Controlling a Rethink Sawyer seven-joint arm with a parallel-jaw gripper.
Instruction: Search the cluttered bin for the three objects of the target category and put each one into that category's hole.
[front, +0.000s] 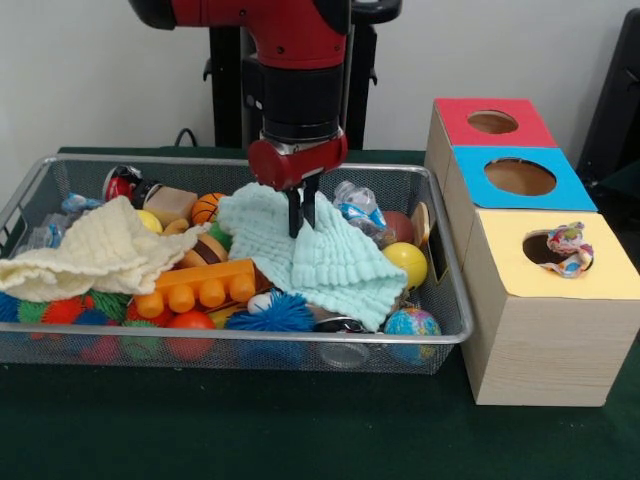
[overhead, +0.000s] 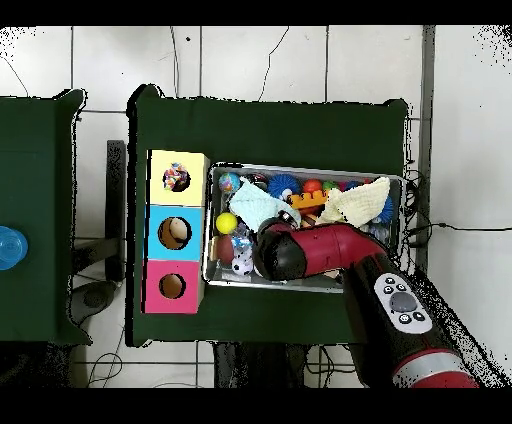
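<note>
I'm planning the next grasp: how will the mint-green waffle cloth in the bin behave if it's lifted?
The mint-green cloth will probably be floppy: it lies draped in folds over the toys beneath. It looks light, so it should lift easily, though hanging corners may drag the yellow ball beside it. The claw sits right at its folds.
</note>
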